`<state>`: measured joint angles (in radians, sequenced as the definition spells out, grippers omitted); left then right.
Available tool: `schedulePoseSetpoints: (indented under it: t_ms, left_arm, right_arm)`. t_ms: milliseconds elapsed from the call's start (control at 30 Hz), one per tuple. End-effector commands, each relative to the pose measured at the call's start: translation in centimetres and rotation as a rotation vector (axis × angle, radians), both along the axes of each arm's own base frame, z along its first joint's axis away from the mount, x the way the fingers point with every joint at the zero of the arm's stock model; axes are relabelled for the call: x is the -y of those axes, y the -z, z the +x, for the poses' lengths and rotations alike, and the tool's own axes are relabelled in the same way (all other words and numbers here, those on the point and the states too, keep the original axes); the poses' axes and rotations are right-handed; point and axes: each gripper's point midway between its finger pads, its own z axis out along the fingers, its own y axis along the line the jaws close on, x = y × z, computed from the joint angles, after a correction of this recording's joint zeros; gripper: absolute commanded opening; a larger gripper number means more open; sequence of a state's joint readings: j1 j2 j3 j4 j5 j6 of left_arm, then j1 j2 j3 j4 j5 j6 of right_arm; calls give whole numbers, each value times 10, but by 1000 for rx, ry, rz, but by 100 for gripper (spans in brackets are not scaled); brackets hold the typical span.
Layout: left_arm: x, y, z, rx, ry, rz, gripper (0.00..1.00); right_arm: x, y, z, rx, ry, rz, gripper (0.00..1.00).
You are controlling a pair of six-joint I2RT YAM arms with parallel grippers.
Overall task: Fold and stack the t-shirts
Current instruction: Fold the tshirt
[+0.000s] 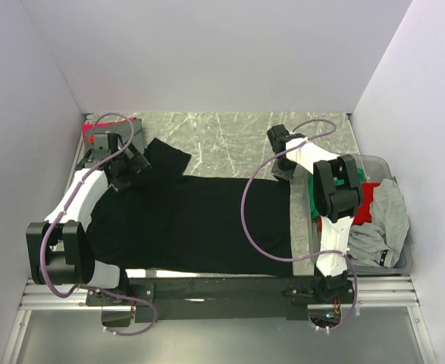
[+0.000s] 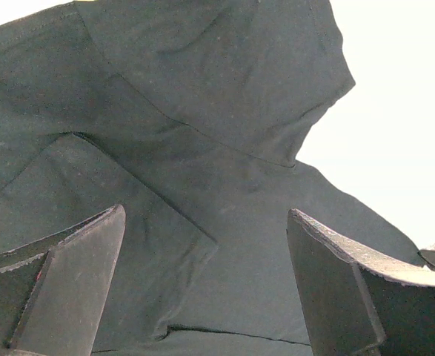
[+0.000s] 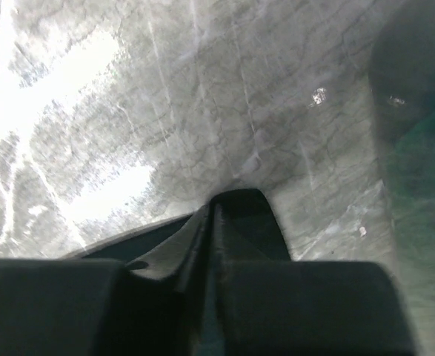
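The table (image 1: pixel 222 144) has a grey, veined, marble-look top and is boxed in by plain white walls (image 1: pixel 207 53) at the far side and on both flanks. A black rail (image 1: pixel 214 288) along the near edge carries the arm bases. The black shirt (image 1: pixel 199 220) lies spread flat across most of the table's width, one sleeve angled up at the far left. The left gripper (image 1: pixel 135 163) hovers over that sleeve. In its wrist view the left gripper (image 2: pixel 206 282) stands wide apart with nothing between its fingers (image 2: pixel 69 289), only the creased black shirt (image 2: pixel 202 148) below. The right gripper (image 1: pixel 281 173) sits at the shirt's far right edge. Its wrist view shows the right gripper (image 3: pixel 213 215) pinched tight on a raised fold of the black shirt (image 3: pixel 239 222), with bare table (image 3: pixel 165 111) beyond. A clear bin (image 1: pixel 374 157) at the right holds a crumpled grey shirt (image 1: pixel 385 224) and a red shirt (image 1: pixel 368 201). A bit of green cloth (image 1: pixel 356 174) shows behind the right arm, which covers much of the bin. A red patch (image 1: pixel 123 121) in the far left corner is mostly hidden by the left arm, and what it is cannot be told. The dark greenish blur (image 3: pixel 417 148) at the right of the right wrist view is too soft to identify. The left wrist view's background is washed out to white.
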<state>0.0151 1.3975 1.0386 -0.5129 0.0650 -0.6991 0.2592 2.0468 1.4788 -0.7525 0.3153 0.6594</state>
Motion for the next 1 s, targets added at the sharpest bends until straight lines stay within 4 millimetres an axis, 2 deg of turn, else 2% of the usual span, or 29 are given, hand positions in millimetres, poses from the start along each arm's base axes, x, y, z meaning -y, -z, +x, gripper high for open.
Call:
schedulePoseSetpoints:
  t_ms: [0,67,200,233,400,433,500,600,667,700,733,800,867,900,933,967]
  left_arm:
    - [4,-25,17,89,25,-7,96]
    - [2,-24,21,85,29,4,96]
    - [-3,-37,37,115,29,37,96]
    - [-4,-35,41,107,32,48,96]
    - [-4,-49,60,131,44,72,95]
    - [3,-45,64,123,65,80,95]
    - [9,-51,72,134,79,87,95]
    - [15,-39,85,112,100,108,95]
    - [19,-40,94,117,112,116,95]
    - [23,-29,98,96,133,126,94]
    - [26,-27,102,92,146,131,94]
    - [22,-17,116,71,141,182,92]
    - [21,-21,130,88,143,203,88]
    - [18,-9,136,68,150,224,87]
    - [17,-7,141,69,154,236,86]
    - [18,-15,152,101,154,246,83]
  right_arm:
    - [2,3,-13,-40,17,-7,7]
    - [3,0,-13,-38,12,-13,0]
    - [2,-11,-16,-24,5,-2,0]
    - [2,-13,-17,-21,4,-4,0]
    - [5,-41,-17,36,6,3,0]
    - [5,-47,-17,50,6,7,0]
    - [3,-51,-18,55,1,17,0]
    - [0,-55,-19,64,-3,33,0]
    - [1,-55,-20,64,-2,33,0]
    - [1,-54,-21,59,-6,33,0]
    - [1,-53,-23,53,-7,31,0]
    - [2,-53,-24,52,-6,27,0]
    - [2,-53,-25,51,-4,31,0]
    - [2,-54,-26,52,-5,33,0]
    - [2,-54,-27,49,-6,38,0]
    - [1,-54,-28,50,-5,40,0]
